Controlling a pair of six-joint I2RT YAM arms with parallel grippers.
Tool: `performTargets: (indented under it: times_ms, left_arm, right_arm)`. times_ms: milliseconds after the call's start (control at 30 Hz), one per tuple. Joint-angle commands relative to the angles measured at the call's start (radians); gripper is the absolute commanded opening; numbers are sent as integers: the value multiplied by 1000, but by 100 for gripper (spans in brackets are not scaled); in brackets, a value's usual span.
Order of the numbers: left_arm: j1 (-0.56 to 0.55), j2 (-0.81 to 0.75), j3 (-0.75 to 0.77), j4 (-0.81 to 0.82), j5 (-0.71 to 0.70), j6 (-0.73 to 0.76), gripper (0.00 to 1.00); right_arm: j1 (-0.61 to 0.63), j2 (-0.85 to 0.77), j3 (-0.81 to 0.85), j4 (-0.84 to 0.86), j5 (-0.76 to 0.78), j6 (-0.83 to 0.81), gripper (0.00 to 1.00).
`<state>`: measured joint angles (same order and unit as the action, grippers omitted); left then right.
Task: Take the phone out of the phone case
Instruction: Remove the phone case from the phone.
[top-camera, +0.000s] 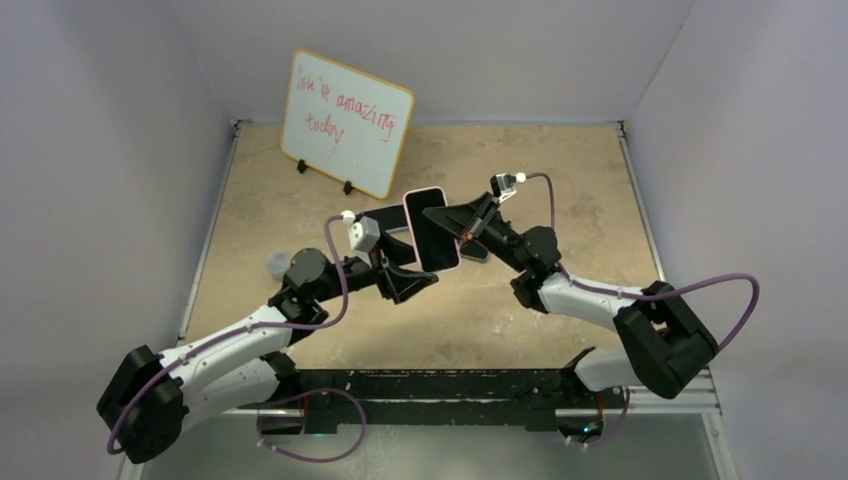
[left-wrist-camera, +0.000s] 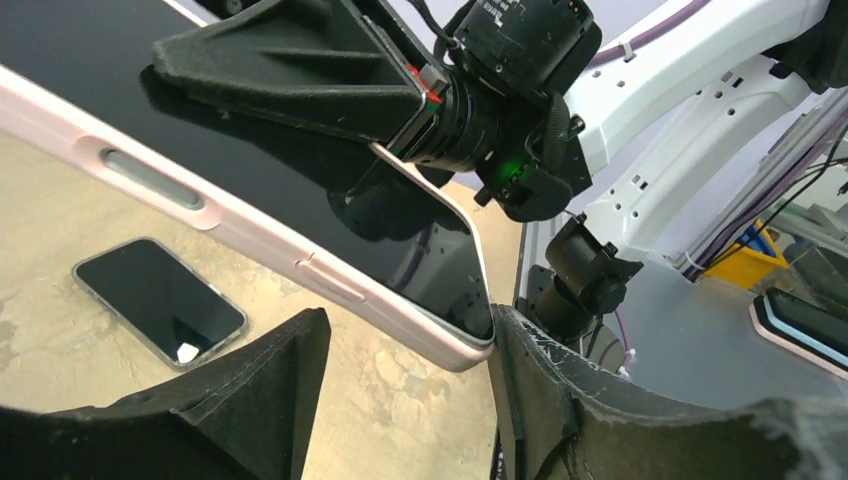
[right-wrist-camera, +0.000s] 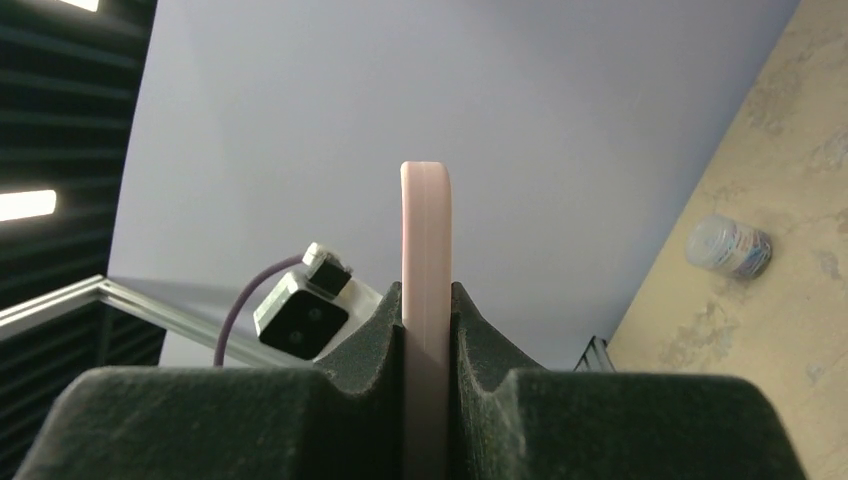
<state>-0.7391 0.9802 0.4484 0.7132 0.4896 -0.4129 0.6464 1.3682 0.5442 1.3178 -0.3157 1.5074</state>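
Phone, seated in the pink phone case, aloft over the table: I see its long axis running far-to-near, screen facing up. Right claw pinches the case's right edge. Left claw is spread around its near corner. A second phone lies below

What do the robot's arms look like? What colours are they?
The left arm and right arm are white with chunky black joints. A purple cable loops along each. The left gripper and right gripper each have two thick black wedge-shaped fingers. A small white camera box sits near each.
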Motion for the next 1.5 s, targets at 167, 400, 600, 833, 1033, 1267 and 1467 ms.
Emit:
performTargets:
  times_ms: [167, 400, 600, 833, 1033, 1267, 1467]
  left_arm:
    - [199, -66, -40, 95, 22, -258, 62]
    - [255, -1, -40, 272, 133, -448, 61]
    - [255, -18, -23, 277, 182, -489, 62]
    - [269, -121, -10, -52, 33, -421, 62]
    - [285, -200, -25, -49, 34, -442, 62]
    - [286, -199, -24, 69, 114, -498, 62]
    - [286, -171, 0, 71, 134, -501, 59]
  right_arm:
    - [-32, -16, 62, 139, -285, -2, 0]
    - [-31, 2, 65, 147, -330, -16, 0]
    - [-32, -21, 65, 53, -332, -91, 0]
    - [-34, -57, 85, -59, -320, -175, 0]
    - [-34, -83, 77, -92, -315, -192, 0]
    - [-34, -84, 86, -116, -327, -202, 0]
    - [-34, -87, 104, -108, -335, -210, 0]
